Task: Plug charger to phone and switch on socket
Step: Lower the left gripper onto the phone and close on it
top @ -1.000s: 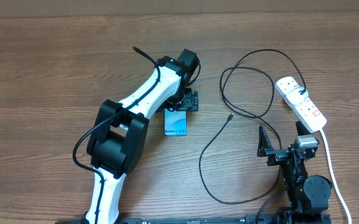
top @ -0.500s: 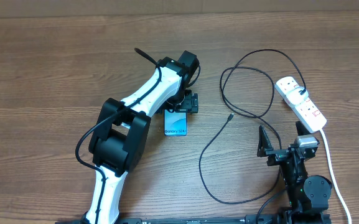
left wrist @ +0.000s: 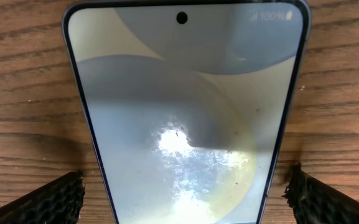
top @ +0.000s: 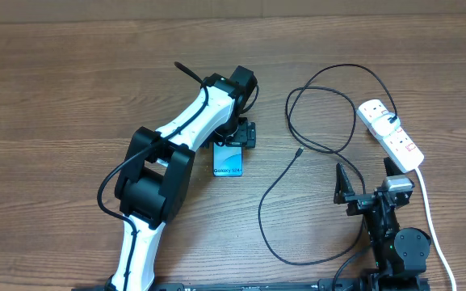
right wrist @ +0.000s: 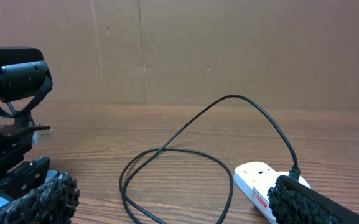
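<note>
Left pincer: I'm seeing the left gripper [top: 237, 132] standing spread wide, pinching nothing, hanging right over the phone.
Phone vs left pincer: the phone [top: 228, 160] is lying flat on the table [top: 55, 97], screen up. Its far end is sitting under the pincer and its "Galaxy S24+" end is sticking out on the near side.
Left wrist only: the phone [left wrist: 185, 112] is sitting between the fingertips [left wrist: 48, 199], clear of both. The front-camera hole is showing here, which the overhead isn't resolving.
Right pincer: the right gripper [top: 367, 182] is also standing wide and empty, well apart from the phone.
Charger vs right pincer: the charger [top: 273, 194] is looping ahead and left of it, with its connector [top: 298, 151] lying loose between the two pincers.
Socket: the socket [top: 390, 133] is lying ahead-right of the right pincer, with the black cable running into it. I can't tell the switch state.
Right wrist only: the cable [right wrist: 179, 152] is arching up off the table, which the overhead is flattening.
</note>
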Robot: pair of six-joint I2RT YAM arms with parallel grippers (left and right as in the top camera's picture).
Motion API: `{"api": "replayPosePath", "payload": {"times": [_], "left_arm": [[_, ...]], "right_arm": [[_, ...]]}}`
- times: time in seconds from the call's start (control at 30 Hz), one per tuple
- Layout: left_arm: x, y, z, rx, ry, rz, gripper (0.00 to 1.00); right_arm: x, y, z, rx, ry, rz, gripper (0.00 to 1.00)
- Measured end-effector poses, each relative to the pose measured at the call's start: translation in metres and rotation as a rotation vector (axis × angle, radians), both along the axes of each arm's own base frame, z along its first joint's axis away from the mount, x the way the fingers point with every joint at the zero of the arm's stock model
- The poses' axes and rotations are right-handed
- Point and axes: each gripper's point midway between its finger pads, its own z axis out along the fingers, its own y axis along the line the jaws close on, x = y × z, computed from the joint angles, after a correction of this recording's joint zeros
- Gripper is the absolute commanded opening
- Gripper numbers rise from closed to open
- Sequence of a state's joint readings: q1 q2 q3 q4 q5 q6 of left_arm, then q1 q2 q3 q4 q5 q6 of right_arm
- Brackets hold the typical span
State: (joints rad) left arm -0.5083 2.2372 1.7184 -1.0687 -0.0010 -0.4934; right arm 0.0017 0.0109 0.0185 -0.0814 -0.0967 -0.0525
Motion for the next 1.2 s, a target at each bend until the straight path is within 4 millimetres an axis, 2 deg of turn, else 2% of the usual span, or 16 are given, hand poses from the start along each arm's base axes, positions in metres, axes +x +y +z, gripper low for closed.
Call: {"api": "replayPosePath", "payload": {"times": [0.73,1.2], "left_arm": [[-0.0040,0.0039,0.0001,0.013,0.018,0.003,0.99],[-0.0012,0.0071,-0.0053,-0.062,0.006,0.033,1.00]], "right_arm": [[0.0000,-0.0001,0.0000,0.000,0.000,0.000,1.00],[0.0000,0.0000,0.0001,0.000,0.000,0.000,1.00]]}}
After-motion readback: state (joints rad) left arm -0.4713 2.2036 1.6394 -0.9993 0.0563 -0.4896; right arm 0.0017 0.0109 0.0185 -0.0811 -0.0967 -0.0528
